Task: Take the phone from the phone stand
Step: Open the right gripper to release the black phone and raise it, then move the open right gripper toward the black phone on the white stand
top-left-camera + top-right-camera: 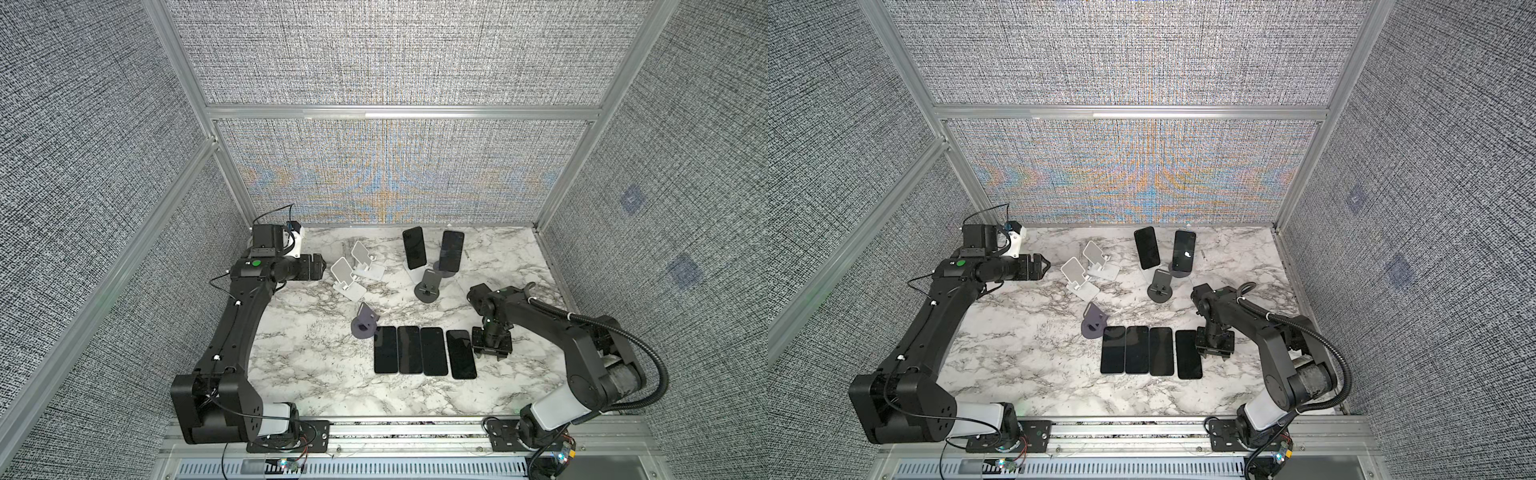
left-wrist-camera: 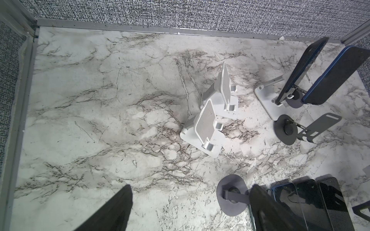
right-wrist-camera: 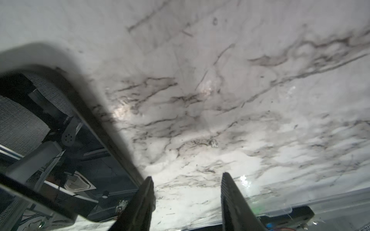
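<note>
The right arm (image 1: 540, 313) hangs low at lower right, jaws partly apart and empty beside four flat phones (image 1: 433, 351), left jaws wide, while two phones (image 1: 414, 248) sit on stands (image 1: 417, 277) at upper centre, likely next to be gripped and lifted.

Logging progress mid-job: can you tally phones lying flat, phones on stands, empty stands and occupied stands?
Phones lying flat: 4
Phones on stands: 2
Empty stands: 4
Occupied stands: 2
Total: 12
</note>
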Controlling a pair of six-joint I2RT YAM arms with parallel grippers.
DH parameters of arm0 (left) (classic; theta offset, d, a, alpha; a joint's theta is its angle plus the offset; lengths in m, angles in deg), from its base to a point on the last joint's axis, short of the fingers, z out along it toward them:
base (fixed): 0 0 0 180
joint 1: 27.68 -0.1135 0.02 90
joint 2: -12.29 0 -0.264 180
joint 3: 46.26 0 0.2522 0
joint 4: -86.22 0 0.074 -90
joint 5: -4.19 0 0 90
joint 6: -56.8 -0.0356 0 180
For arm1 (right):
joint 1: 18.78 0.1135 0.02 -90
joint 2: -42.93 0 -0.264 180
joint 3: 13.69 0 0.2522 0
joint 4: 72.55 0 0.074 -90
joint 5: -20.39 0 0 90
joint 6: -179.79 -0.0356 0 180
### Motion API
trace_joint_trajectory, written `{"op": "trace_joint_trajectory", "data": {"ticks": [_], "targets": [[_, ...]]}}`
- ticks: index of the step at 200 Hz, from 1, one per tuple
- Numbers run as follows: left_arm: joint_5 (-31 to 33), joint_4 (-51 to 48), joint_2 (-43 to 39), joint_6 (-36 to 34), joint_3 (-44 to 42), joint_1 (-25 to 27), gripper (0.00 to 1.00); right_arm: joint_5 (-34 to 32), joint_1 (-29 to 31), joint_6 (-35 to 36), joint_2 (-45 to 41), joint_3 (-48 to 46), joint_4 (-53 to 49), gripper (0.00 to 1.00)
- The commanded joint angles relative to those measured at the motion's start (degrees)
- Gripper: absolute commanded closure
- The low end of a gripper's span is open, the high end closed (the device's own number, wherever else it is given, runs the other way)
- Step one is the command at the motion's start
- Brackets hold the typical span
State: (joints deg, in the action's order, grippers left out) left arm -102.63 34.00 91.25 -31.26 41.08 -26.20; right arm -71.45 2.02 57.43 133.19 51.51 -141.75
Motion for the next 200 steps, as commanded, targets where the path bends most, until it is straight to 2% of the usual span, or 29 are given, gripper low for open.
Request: {"op": "trace_joint_trajectory", "data": {"ticks": [1,49,119,172,200], "targets": [[-0.80,0.04,0.05,-0.02,0.34,-0.04,0.08,-0.31,0.44,-1.10,0.33,-0.46,0.51,0.55],[-0.45,-0.12,0.39,-0.18,0.38,0.00,0.08,1.82,1.98,-1.62,2.55,-0.29,2.43,0.56],[-0.52,-0.32,0.59,-0.13,0.42,0.04,0.08,4.56,3.46,-3.34,1.01,0.21,3.23,0.56],[-0.51,-0.34,0.44,-0.18,0.50,0.02,0.08,2.56,3.46,-2.36,0.80,1.13,1.52,0.54],[-0.59,-0.54,0.50,-0.45,0.50,0.01,0.08,-1.38,3.44,-2.56,-0.33,2.96,-2.33,0.49]]}}
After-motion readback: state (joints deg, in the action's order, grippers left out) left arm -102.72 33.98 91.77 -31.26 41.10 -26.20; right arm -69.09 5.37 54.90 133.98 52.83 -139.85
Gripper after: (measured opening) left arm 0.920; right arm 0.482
